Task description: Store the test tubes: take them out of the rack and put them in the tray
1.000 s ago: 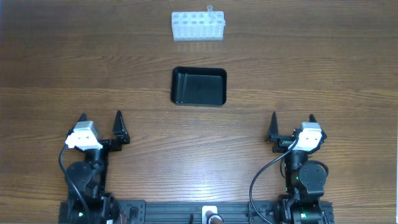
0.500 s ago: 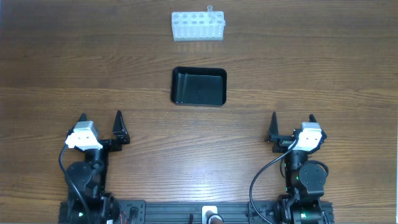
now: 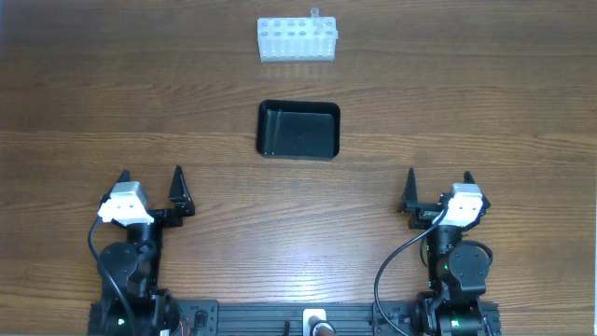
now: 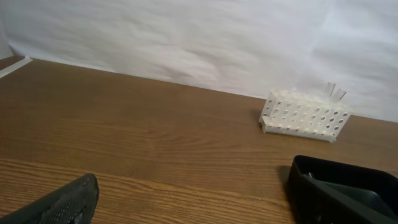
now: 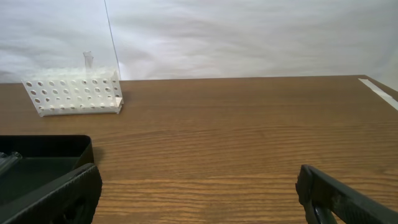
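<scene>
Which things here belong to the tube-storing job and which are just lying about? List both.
Job in hand:
- rack
- test tube standing in the rack
- tray
- left gripper and right gripper, both open

Not part of it:
- table
- white backdrop behind the table

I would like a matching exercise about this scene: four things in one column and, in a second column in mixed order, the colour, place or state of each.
Things:
1. rack
2. tray
3. test tube
4. right gripper

Descriptions:
A. black, in the middle of the table
B. jaws open, holding nothing
C. white, at the table's far side
D. clear, standing at one end of the rack

Pairs: 1-C, 2-A, 3-D, 4-B
</scene>
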Tool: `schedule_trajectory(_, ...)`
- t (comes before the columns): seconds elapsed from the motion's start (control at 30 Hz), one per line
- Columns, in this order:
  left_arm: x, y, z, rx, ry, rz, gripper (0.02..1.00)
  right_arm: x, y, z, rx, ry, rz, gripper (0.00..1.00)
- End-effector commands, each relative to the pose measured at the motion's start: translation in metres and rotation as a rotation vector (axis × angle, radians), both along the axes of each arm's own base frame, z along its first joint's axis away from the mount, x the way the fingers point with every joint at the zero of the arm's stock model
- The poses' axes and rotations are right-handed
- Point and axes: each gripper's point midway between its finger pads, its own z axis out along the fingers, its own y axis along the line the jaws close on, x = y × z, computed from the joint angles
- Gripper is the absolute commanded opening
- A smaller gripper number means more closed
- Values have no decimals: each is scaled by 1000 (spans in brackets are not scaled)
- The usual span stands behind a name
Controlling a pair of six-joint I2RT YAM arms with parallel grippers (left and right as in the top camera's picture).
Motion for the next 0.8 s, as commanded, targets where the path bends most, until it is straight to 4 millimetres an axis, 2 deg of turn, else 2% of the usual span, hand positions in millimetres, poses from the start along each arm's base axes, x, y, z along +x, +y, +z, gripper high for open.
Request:
schedule_trajectory(0.03,0,-1,-1,17,1,-10,1000,0,1,-1,-8,-1,6,991)
schedule_trajectory(0.2,0,-1,-2,17,2,-10,998,-3,5,14,-7,-15,29,993)
schedule_trajectory(0.4,0,-1,-1,17,1,-10,998,-25,0,53,-26,50,9,993)
schedule_trajectory(0.57,0,-1,-2,17,2,-10,998,-43,-13,90,-39,132,-65,991)
schedule_trajectory(0.7,0,-1,-1,17,1,-10,998,-41,-24,121,-55,203,-129,991)
schedule_trajectory(0.8,0,-1,-1,17,1,-10,998,-28,-21,147,-54,226,-109,993)
